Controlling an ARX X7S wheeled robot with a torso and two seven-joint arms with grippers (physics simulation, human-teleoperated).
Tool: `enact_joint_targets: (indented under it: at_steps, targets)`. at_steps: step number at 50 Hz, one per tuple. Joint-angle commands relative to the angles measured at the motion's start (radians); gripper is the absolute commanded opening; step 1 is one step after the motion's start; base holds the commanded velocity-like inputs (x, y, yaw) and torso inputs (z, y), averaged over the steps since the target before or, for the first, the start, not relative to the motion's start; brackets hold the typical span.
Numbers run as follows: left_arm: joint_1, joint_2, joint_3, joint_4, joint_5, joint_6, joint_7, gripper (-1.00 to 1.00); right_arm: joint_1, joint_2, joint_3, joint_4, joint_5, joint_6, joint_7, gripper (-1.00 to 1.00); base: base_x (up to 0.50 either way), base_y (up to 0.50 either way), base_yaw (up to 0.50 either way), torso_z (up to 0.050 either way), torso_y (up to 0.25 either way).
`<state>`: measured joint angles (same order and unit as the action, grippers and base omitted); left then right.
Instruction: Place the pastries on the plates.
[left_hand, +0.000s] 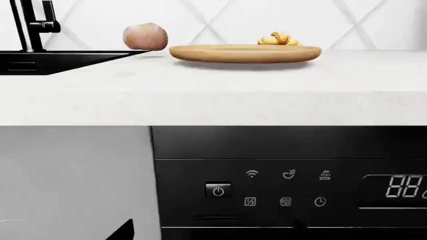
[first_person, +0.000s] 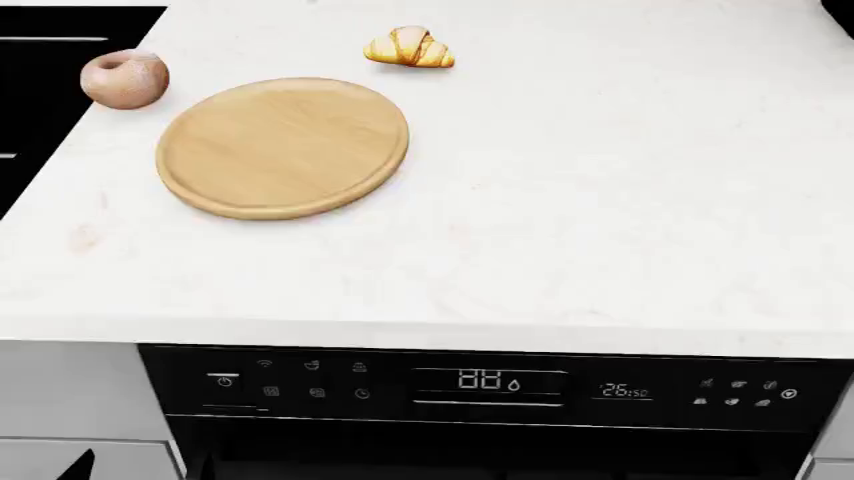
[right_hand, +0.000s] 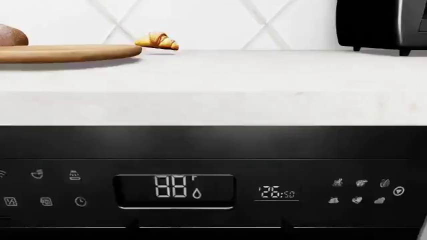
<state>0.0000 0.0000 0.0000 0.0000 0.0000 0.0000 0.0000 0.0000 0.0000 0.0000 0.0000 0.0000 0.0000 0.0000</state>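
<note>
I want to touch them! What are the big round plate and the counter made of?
The plate looks like wood: tan, matte, with faint grain lines and a low rim. The countertop looks like pale stone, smooth with light mottling, though a render can't confirm that.

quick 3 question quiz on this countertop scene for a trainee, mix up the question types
1. True or false: the croissant lies on the wooden plate.
2. Which pastry sits nearest the sink? A) croissant B) doughnut
3. Fill in: the wooden plate holds ___ pastries.

Key
1. False: it lies on the counter behind the plate.
2. B
3. No
</note>
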Motion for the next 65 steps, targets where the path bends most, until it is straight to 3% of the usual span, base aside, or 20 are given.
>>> enact_joint_targets:
  at_steps: [1, 13, 16, 17, 18, 27, 49, 65]
  targets:
    - [-0.003, -0.015, 0.013, 0.0, -0.021, -0.005, -0.022, 1.0, -0.003, 0.015, -0.021, -0.008, 0.018, 0.002, 0.02, 1.0, 0.0, 0.0, 0.0, 0.0, 0.0]
    - [0.011, -0.05, 0.054, 0.02, -0.055, 0.041, -0.049, 1.0, -0.005, 0.049, -0.06, -0.011, 0.044, -0.005, 0.067, 1.0, 0.0, 0.0, 0.0, 0.0, 0.0]
    - [-0.001, -0.053, 0.052, 0.02, -0.058, -0.009, -0.071, 1.0, -0.003, 0.054, -0.066, -0.007, 0.049, -0.004, 0.073, 1.0, 0.0, 0.0, 0.0, 0.0, 0.0]
    - [-0.005, -0.056, 0.066, -0.023, -0.007, -0.002, -0.081, 1.0, 0.021, 0.067, -0.071, 0.045, -0.023, -0.019, 0.083, 1.0, 0.0, 0.0, 0.0, 0.0, 0.0]
    - [0.002, -0.011, 0.012, 0.018, 0.001, -0.012, -0.014, 1.0, -0.004, 0.009, -0.013, -0.006, 0.004, -0.002, 0.02, 1.0, 0.0, 0.0, 0.0, 0.0, 0.0]
    - [-0.001, -0.038, 0.048, 0.011, -0.021, -0.015, -0.048, 1.0, -0.008, 0.047, -0.062, -0.01, 0.001, -0.025, 0.059, 1.0, 0.0, 0.0, 0.0, 0.0, 0.0]
    - [-0.011, -0.074, 0.098, 0.003, -0.04, -0.037, -0.099, 1.0, -0.004, 0.077, -0.084, -0.002, 0.049, -0.011, 0.097, 1.0, 0.02, 0.43, 0.0, 0.0, 0.0]
    - [-0.009, -0.09, 0.117, 0.009, -0.063, -0.018, -0.118, 1.0, -0.007, 0.102, -0.125, -0.011, 0.016, -0.012, 0.135, 1.0, 0.0, 0.0, 0.0, 0.049, 0.0]
